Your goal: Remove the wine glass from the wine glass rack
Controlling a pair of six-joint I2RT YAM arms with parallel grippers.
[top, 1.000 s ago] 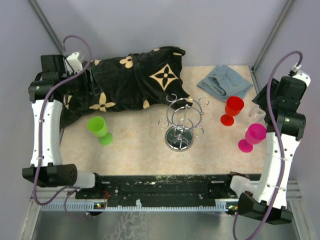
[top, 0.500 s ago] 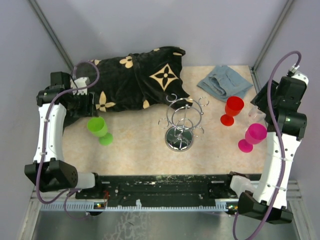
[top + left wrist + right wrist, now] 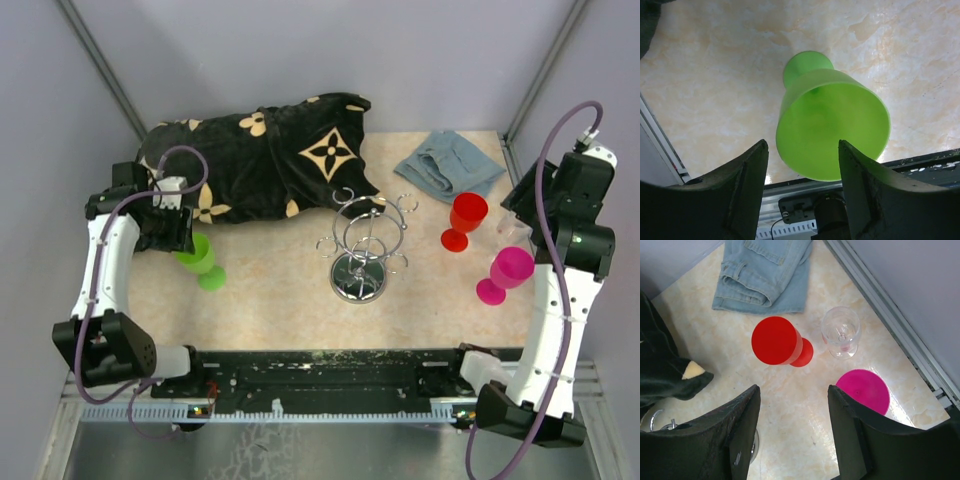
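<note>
The wine glass rack (image 3: 365, 245), a shiny silver wire stand on a round chrome base, stands mid-table with nothing hanging on its loop arms. A sliver of it shows at the lower left of the right wrist view (image 3: 652, 419). A clear wine glass (image 3: 515, 228) stands upright at the right edge, also in the right wrist view (image 3: 841, 332). My right gripper (image 3: 792, 395) hovers open and empty above the table near it (image 3: 522, 205). My left gripper (image 3: 802, 147) is open just above a green plastic glass (image 3: 832, 130), at the table's left (image 3: 180, 240).
A red plastic glass (image 3: 465, 220) and a magenta one (image 3: 505, 273) stand near the clear glass. A black patterned cloth (image 3: 270, 160) lies at the back left, folded denim (image 3: 450, 165) at the back right. The green glass (image 3: 203, 262) stands front left.
My left arm has swung from the back left over the black cloth forward and down, ending over the green glass. The right arm has not moved.
</note>
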